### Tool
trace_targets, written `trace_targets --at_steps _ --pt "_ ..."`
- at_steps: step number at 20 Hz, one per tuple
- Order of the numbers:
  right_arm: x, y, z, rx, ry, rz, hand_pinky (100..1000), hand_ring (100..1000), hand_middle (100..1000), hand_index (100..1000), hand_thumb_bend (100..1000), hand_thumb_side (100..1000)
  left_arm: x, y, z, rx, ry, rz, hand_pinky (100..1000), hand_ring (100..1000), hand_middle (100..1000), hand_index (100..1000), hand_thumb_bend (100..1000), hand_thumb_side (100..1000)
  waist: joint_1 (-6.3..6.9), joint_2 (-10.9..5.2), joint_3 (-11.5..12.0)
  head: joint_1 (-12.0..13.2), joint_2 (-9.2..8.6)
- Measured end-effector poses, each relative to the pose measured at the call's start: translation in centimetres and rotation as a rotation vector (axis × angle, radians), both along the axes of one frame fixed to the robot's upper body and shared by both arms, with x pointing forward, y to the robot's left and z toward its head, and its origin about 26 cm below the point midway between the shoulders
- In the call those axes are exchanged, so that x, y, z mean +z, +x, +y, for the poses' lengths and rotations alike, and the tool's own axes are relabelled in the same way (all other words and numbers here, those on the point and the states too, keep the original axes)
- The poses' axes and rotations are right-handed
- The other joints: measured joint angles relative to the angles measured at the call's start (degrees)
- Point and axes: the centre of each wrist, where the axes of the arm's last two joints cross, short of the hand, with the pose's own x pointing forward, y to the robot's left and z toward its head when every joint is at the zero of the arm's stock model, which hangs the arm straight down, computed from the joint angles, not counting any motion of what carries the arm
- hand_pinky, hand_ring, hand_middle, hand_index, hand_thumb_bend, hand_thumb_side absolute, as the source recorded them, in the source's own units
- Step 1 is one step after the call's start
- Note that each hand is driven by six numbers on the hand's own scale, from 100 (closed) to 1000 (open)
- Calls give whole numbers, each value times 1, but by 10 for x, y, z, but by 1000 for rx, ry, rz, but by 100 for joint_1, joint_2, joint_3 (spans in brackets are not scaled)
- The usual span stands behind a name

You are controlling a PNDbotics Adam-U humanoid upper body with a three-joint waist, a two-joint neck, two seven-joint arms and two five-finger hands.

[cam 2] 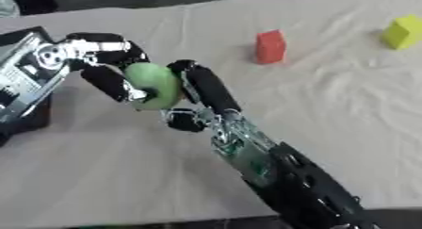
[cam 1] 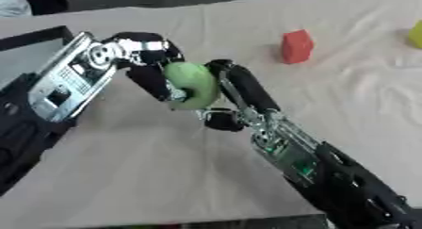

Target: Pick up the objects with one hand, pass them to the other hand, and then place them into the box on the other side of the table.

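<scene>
A round green object (cam 1: 192, 84) hangs above the table, left of centre, between my two hands. My left hand (cam 1: 147, 51) comes in from the left, its black fingers curled over the object's top and left side. My right hand (cam 1: 245, 89) reaches up from the lower right, with its fingers along the object's right side and its thumb tucked under it. Both hands touch the object. The black box (cam 1: 37, 36) stands at the left edge, partly hidden behind my left forearm.
A red block (cam 1: 296, 46) stands on the beige cloth (cam 1: 148, 167) right of centre at the back. A yellow block (cam 2: 403, 31) sits at the far right. My right forearm crosses the lower right of the table.
</scene>
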Motion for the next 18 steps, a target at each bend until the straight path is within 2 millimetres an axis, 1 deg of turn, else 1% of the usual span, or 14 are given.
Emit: trace_targets --at_steps 1,2,3,4,5,7,10,13,18 --pt "0 0 0 0 0 0 722 719 599 680 294 100 0 0 0 4 5 -5 769 673 541 521 195 100 0 0 -1 0 0" --pt "0 0 0 0 -1 1 724 732 615 696 337 111 0 0 -1 9 12 -13 765 670 534 507 201 100 0 0 -3 0 0" --pt "0 0 0 1 -1 1 724 735 619 700 345 117 -1 0 -1 14 21 -23 765 670 533 505 204 100 0 0 -7 0 0" --pt "0 0 0 2 -2 1 734 759 662 733 402 157 -1 -1 -1 18 33 -35 765 671 532 496 218 100 0 0 -14 0 0" --pt "0 0 0 3 -4 2 740 774 689 755 424 176 -1 -1 -1 25 49 -56 765 672 533 494 225 100 0 0 -23 1 0" --pt "0 0 1 9 -15 -1 759 803 741 800 442 237 0 -2 -2 39 89 -103 766 677 536 492 241 100 0 0 -25 1 1" --pt "2 -1 2 17 -44 0 768 821 769 837 459 297 3 -5 -3 47 138 -174 762 670 530 484 243 100 -1 0 -28 2 2" --pt "4 -2 2 18 -74 11 771 827 778 843 464 313 7 -7 0 64 146 -214 758 660 522 477 237 100 -1 0 -30 2 2" --pt "9 -4 3 18 -90 16 769 826 779 841 453 316 14 -9 12 131 85 -246 749 641 509 470 215 100 -3 0 -31 1 2"
